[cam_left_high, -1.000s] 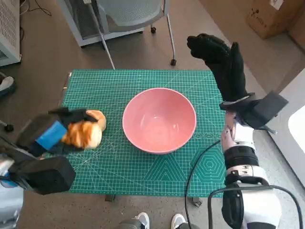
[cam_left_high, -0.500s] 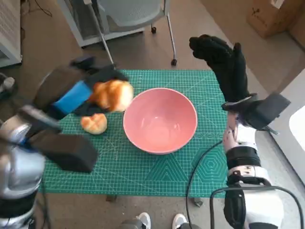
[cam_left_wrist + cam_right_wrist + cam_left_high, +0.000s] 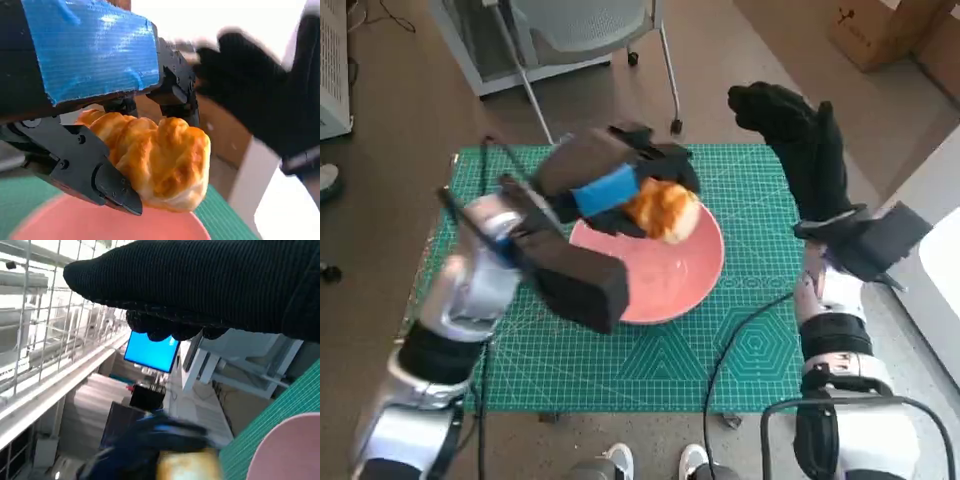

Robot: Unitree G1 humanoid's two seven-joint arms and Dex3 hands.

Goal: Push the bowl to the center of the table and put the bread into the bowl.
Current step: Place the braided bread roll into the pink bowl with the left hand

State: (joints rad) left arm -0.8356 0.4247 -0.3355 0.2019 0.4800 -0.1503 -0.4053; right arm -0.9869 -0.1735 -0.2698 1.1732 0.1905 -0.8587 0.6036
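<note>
The pink bowl (image 3: 670, 280) stands near the middle of the green mat (image 3: 740, 340). My left hand (image 3: 610, 185), black with blue tape, holds a golden bread roll (image 3: 663, 210) just above the bowl's far side. In the left wrist view the roll (image 3: 160, 165) sits pinched between the black fingers (image 3: 95, 170), over the pink rim (image 3: 165, 227). My gloved right hand (image 3: 798, 140) is raised by the mat's far right corner, fingers extended, holding nothing. The right wrist view shows the glove (image 3: 200, 285), part of the bowl (image 3: 290, 450) and a blurred roll (image 3: 187, 465).
A wheeled chair (image 3: 590, 30) stands beyond the table and a cardboard box (image 3: 880, 30) lies at the far right. A black cable (image 3: 735, 340) crosses the mat's near right. A person's shoes (image 3: 620, 462) show at the near edge. My left forearm (image 3: 480, 280) covers the mat's left side.
My left hand has lifted the roll from the mat's left side and carried it right, over the bowl. A second roll seen earlier is now hidden. The right hand has barely moved.
</note>
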